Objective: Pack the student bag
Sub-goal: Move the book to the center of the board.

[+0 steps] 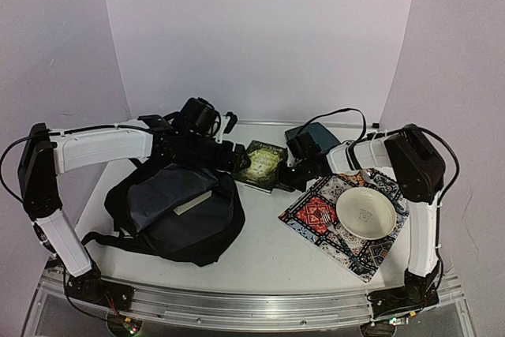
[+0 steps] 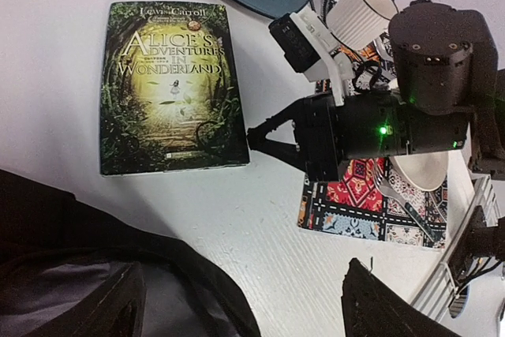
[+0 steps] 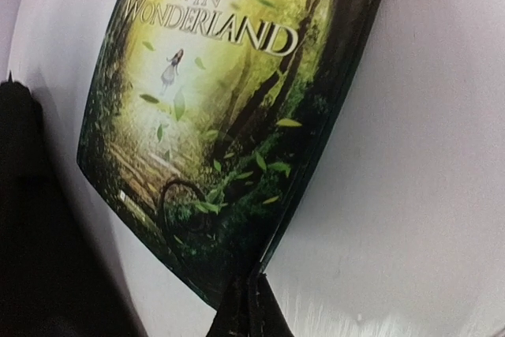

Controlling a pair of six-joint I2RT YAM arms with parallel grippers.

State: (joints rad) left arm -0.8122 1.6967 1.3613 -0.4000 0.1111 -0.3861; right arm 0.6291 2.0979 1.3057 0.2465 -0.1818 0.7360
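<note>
The student bag lies open at the left of the table, a pale flat item showing inside its mouth. My left gripper stands open at the bag's upper right rim; one finger is over the opening, the other finger over bare table. The book "Alice's Adventures in Wonderland" lies flat beside the bag. My right gripper is shut, its tips touching the book's near corner edge, nothing between them.
A white bowl rests on a patterned mat or book at the right. A teal pouch lies at the back, and a white ribbed cup stands behind the right arm. The bag's straps trail toward the front left.
</note>
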